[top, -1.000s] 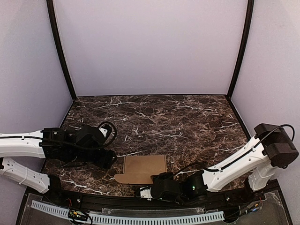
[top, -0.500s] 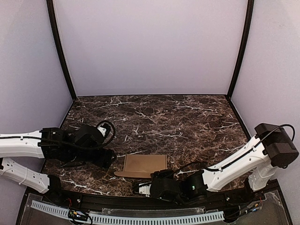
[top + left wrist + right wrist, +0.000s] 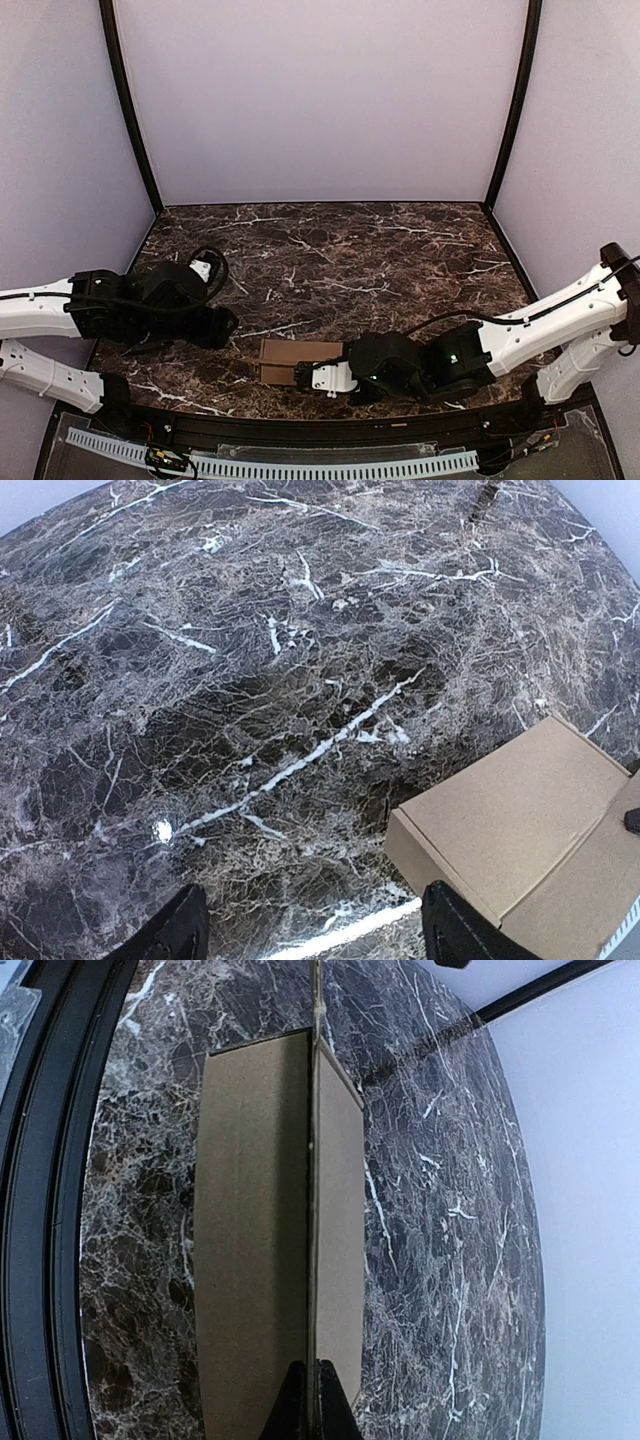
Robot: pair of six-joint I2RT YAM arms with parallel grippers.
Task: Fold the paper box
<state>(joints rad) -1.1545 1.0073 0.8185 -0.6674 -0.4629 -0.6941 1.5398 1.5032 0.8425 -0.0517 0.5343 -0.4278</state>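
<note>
The right gripper (image 3: 308,1405) clamps the raised flap of the paper box (image 3: 250,1220), whose crease runs toward 9 o'clock. The left gripper (image 3: 226,325) hovers at the box's 10 o'clock, fingers apart.

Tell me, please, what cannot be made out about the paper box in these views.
Top view: the near right corner of the paper box, under the right gripper.
Left wrist view: its right end, cut off by the picture's edge.
Right wrist view: its near end, cut off at the bottom edge beside the fingers.

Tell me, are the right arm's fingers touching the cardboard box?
Touching. The right wrist view shows the right fingers pinched shut on an upright flap of the paper box.
</note>
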